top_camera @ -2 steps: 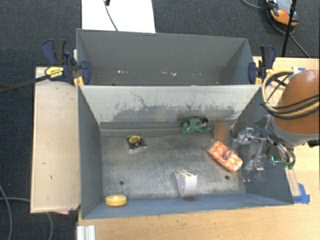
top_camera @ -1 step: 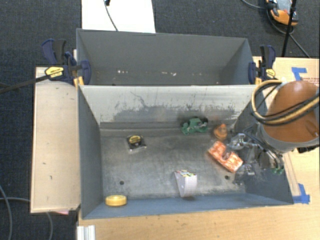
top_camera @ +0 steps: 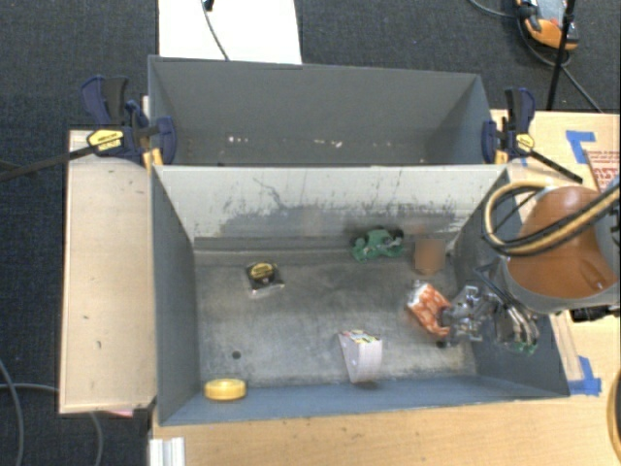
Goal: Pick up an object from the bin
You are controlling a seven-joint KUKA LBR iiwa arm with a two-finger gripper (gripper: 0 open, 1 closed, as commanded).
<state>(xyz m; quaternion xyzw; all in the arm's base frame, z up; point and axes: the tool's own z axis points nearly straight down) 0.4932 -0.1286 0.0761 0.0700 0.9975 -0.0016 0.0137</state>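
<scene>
My gripper (top_camera: 454, 324) is low at the right side of the bin, its fingers right beside an orange and white crinkled packet (top_camera: 426, 309) lying on the floor there. The fingers touch or nearly touch the packet's right edge; whether they enclose it is unclear. A small brown block (top_camera: 428, 255) stands just behind the packet near the back wall. A green toy-like thing (top_camera: 376, 244) lies further left along the back wall.
A white folded card or small box (top_camera: 362, 354) lies near the front middle. A yellow round lid (top_camera: 225, 388) sits in the front left corner. A small black and yellow thing (top_camera: 262, 274) lies at mid left. The arm's orange cover hangs over the right wall.
</scene>
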